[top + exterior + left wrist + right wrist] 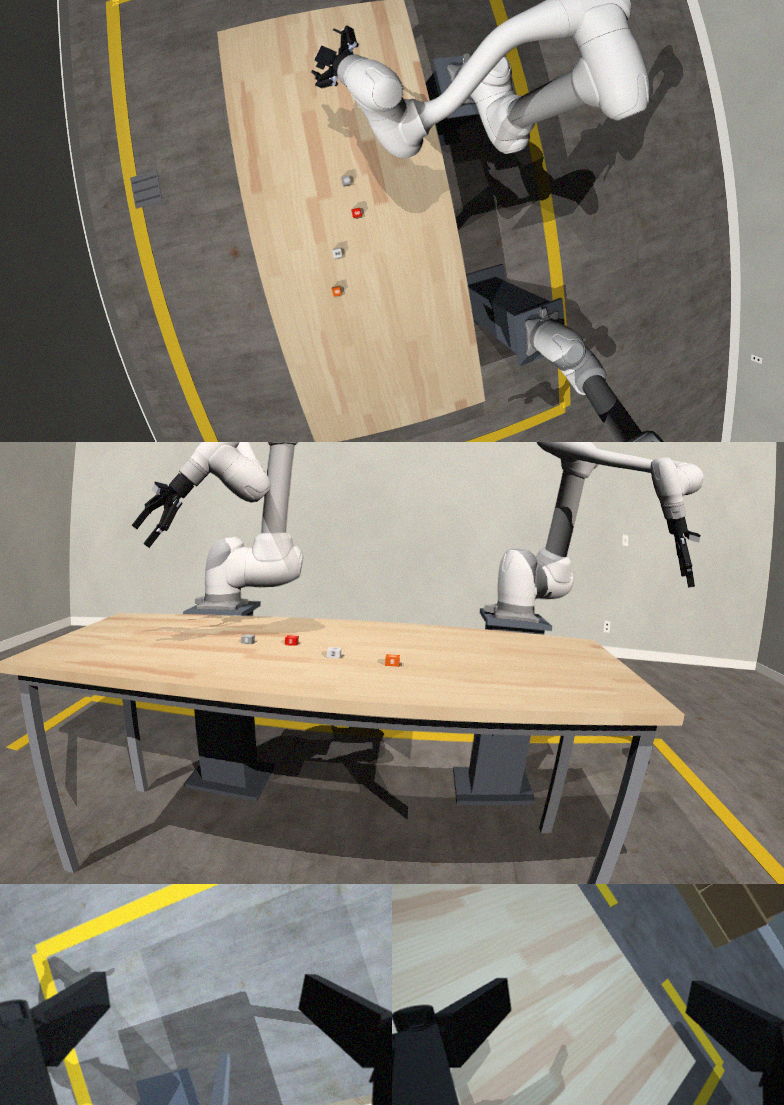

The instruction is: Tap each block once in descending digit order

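Note:
Four small blocks stand apart in a loose row on the table. The grey block (pixel 346 180) (pixel 248 639) has a digit too faint to read. The red block (pixel 356 213) (pixel 291 640) seems to show 3. The white block (pixel 337 253) (pixel 333 652) shows 2. The orange block (pixel 337 291) (pixel 392 660) has a blurred digit. My right gripper (pixel 324 50) (pixel 141 534) (pixel 599 995) is open and empty, high above the table's end beyond the grey block. My left gripper (pixel 687 579) (pixel 205 991) is open and empty, high beyond the orange block's side, over the floor; the top view does not show it.
The wooden table (pixel 384 351) (pixel 494 683) carries the blocks. The two arm pedestals (pixel 494 312) (pixel 225 754) stand along its far side in the exterior view. Brown boxes (pixel 737 909) stand on the floor past the table edge in the right wrist view.

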Robot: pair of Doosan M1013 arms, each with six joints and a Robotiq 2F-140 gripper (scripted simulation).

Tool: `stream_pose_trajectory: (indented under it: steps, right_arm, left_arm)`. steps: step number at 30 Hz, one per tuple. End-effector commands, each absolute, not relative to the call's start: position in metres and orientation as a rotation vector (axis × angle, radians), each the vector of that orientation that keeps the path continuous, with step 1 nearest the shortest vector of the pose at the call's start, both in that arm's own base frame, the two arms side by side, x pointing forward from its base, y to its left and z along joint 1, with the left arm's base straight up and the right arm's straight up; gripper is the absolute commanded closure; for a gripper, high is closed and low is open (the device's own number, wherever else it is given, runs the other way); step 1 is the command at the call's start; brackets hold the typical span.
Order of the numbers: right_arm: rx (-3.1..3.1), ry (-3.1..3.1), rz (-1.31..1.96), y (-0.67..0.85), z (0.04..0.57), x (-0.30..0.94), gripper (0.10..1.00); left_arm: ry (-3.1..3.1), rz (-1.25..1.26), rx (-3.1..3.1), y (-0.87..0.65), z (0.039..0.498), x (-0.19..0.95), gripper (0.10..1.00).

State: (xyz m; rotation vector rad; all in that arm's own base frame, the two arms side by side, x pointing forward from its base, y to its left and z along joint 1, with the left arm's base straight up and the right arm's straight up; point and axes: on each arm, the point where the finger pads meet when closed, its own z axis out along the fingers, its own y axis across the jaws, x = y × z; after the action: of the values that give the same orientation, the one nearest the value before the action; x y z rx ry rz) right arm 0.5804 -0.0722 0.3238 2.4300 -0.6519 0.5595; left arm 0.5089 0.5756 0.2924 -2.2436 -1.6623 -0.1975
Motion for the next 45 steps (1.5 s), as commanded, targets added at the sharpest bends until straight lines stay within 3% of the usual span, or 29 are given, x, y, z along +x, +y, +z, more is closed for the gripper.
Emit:
stream_pose_trajectory:
  steps: [1,45]
  right_arm:
    - [2.442,-0.645,0.539,-0.072,0.323,0.581,0.098]
    - [2.617,-0.529,0.299,-0.059,0.311,0.59,0.098]
  left_arm:
    - [-1.674,-0.186,-2.242,0.58,0.293,0.49,0.098]
    - [-1.838,-0.049,-2.225,0.582,0.283,0.27,0.098]
